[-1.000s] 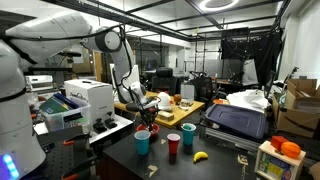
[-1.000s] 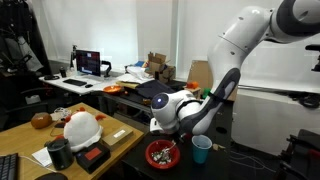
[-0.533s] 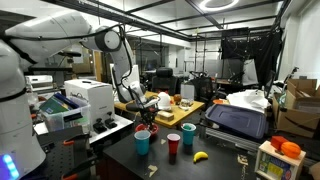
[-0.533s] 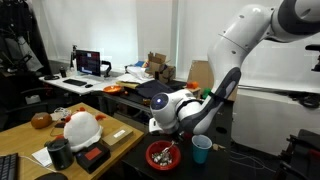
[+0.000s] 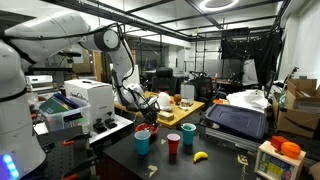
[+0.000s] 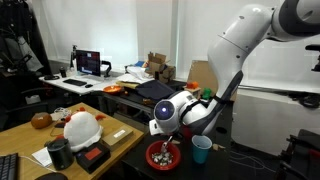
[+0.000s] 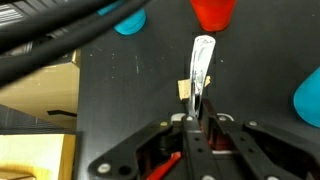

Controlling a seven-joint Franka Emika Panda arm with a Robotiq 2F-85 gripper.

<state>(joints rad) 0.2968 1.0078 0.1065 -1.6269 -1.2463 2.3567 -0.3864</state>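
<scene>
My gripper (image 7: 197, 118) is shut on the handle of a silver spoon (image 7: 201, 65), which points away from the jaws over the black table (image 7: 120, 90). A small tan piece of tape is stuck to the table behind the spoon. In both exterior views the gripper (image 5: 141, 106) (image 6: 166, 127) hangs just above a red bowl (image 6: 163, 156) (image 5: 142, 131) that holds food bits. A red cup (image 7: 212, 12) (image 5: 174, 143) stands beyond the spoon tip. Blue cups (image 7: 130, 20) (image 7: 309, 95) flank it in the wrist view.
A yellow banana (image 5: 200, 156) lies on the dark table near a blue cup (image 5: 188, 133). A white printer (image 5: 88, 100) stands beside the arm. A wooden desk carries a white helmet (image 6: 82, 128) and a black mug (image 6: 60, 153).
The gripper has shifted slightly up and sideways over the red bowl, still holding the spoon. The cups and bowl have not moved.
</scene>
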